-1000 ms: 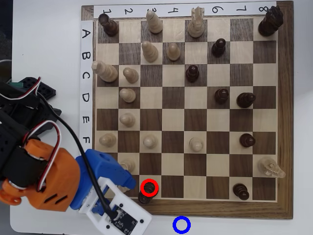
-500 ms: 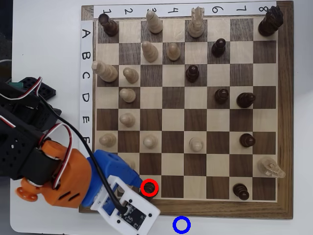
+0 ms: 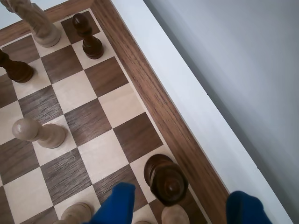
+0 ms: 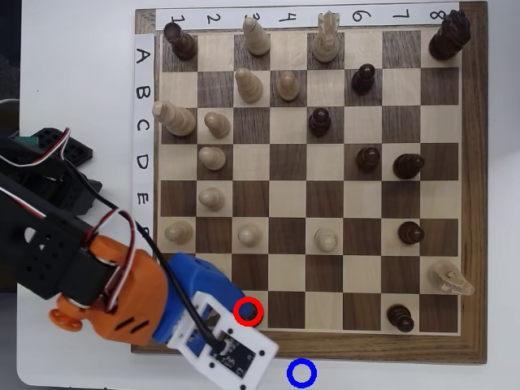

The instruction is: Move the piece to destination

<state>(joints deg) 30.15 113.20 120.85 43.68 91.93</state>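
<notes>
- In the wrist view the piece, a dark-brown chess piece with a broad top, stands near the bottom of the picture on a pale square in the board's last row, just beside the chessboard's dark wooden border.
- The claw has its two blue fingers spread wide, one on each side of the piece; the left one is close beside it, the right one well out over the border and the white surface. Neither touches the piece, so the claw holds nothing.
- In the overhead view the blue claw housing and its white camera plate now cover most of the square under the red ring. Half a second ago the piece's head was still visible inside that ring; now mostly blue plastic shows there, with a dark edge of the piece.
- Since one second ago the orange arm body has slid right and down, bringing the claw from beside the piece to over it.
- The destination, a blue ring, lies on the white surface just below the board's lower border, to the right of the claw, with nothing inside it.
- A pale pawn and a dark pawn stand farther up the board in the wrist view; the other pieces have not moved.
</notes>
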